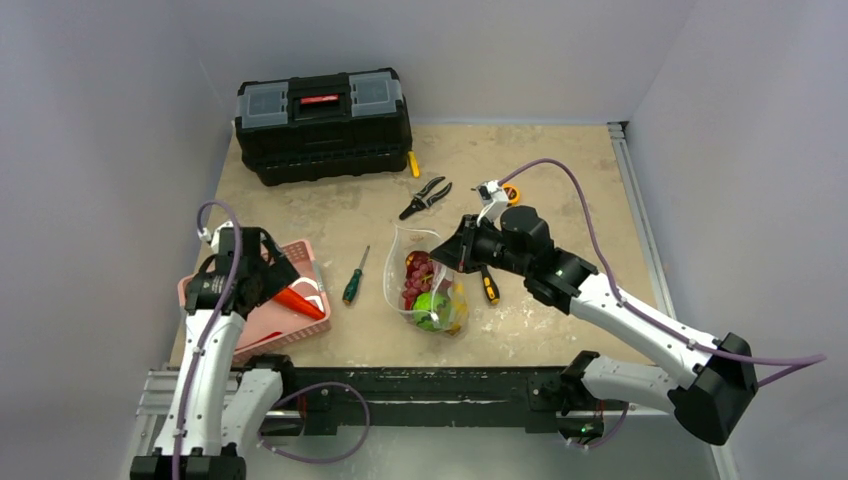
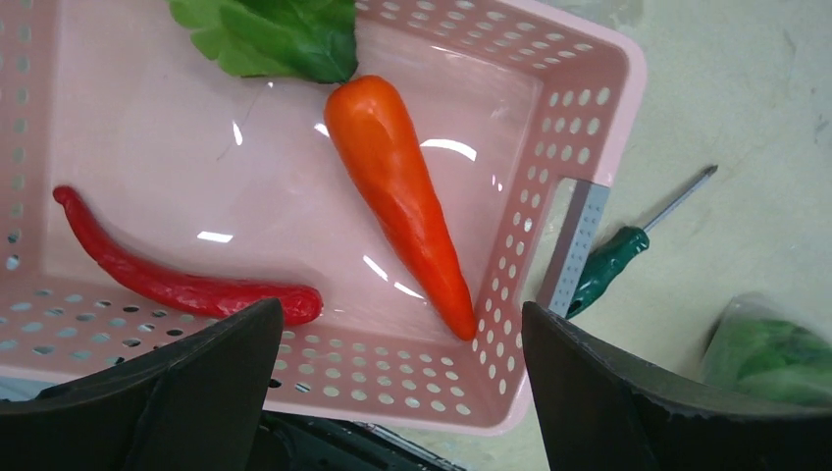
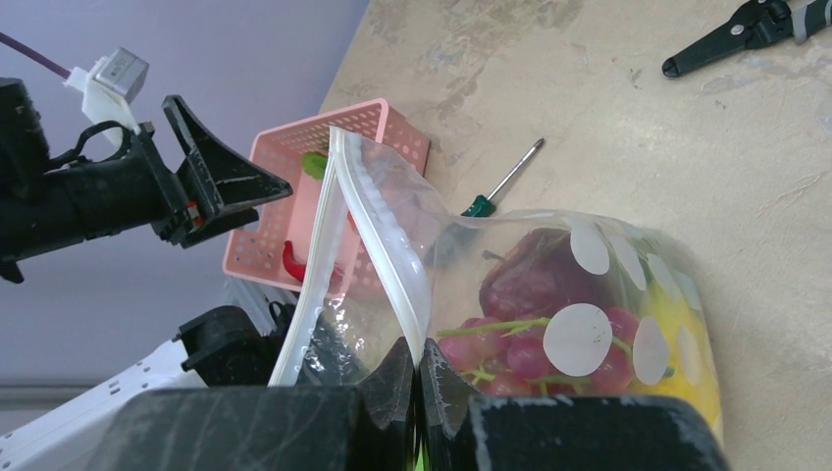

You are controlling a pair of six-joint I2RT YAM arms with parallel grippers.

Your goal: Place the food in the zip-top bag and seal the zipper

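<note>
The clear dotted zip-top bag (image 1: 428, 290) stands mid-table with its mouth held open. It holds red grapes (image 3: 549, 343), a green fruit (image 1: 430, 310) and something yellow. My right gripper (image 3: 416, 363) is shut on the whitish zipper strip (image 3: 388, 240) at the mouth edge. My left gripper (image 2: 402, 392) is open and empty above the middle of the pink basket (image 2: 579, 69). In the basket lie an orange carrot (image 2: 402, 196), a red chili (image 2: 177, 285) and a green leafy piece (image 2: 275, 34).
A green-handled screwdriver (image 1: 354, 278) lies between basket and bag. A yellow-handled screwdriver (image 1: 489, 288) lies beside the bag under my right arm. Black pliers (image 1: 425, 197) and a black toolbox (image 1: 322, 123) are at the back.
</note>
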